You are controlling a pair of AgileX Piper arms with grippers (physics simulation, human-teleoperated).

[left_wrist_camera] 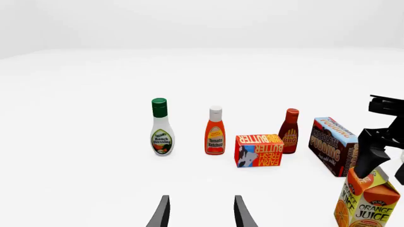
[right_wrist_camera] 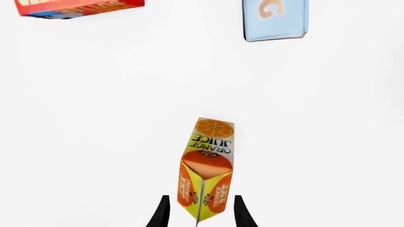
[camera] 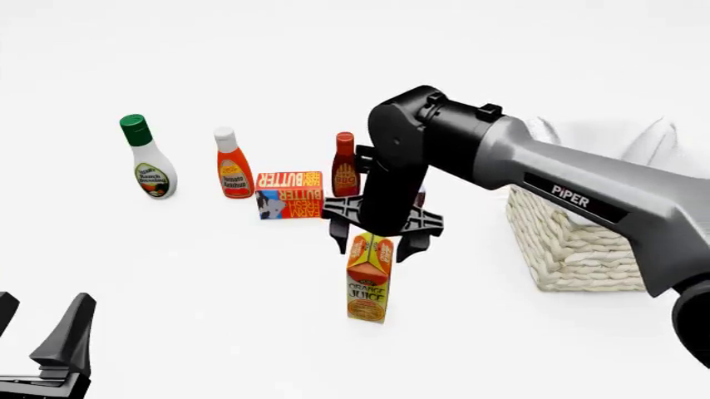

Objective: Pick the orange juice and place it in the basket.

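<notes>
- Front view shows the right gripper (camera: pixel 375 241) straight above the orange juice (camera: pixel 368 283), which stands upright on the table (camera: pixel 199 274) in front of the grocery row and left of the basket (camera: pixel 577 249).
- Right wrist view: the fingers (right_wrist_camera: pixel 162 213) straddle the carton's gable ridge with a sliver of gap on each side, so the jaws are apart and hold nothing. Whether they touch the carton I cannot tell.
- Risk one: the grip sits only on the gable. Closing on that sloped top could squeeze the carton out downwards or let it pivot and swing when lifted. Going lower onto the flat walls looks safer.
- Risk two: the carton is tall and narrow; a finger landing on the ridge instead of beside it would likely tip it over.
- Risk three: the chocolate pudding box (left_wrist_camera: pixel 332 144), BBQ bottle (camera: pixel 345 165) and butter box (camera: pixel 289 194) stand just behind; a toppling carton or drifting wrist could knock them.
- Risk four: the basket's wall is high, so a low carry would probably catch its rim.
- Left gripper (camera: pixel 45 332) rests open and empty, well apart, near the table's front edge, no hazard.
</notes>
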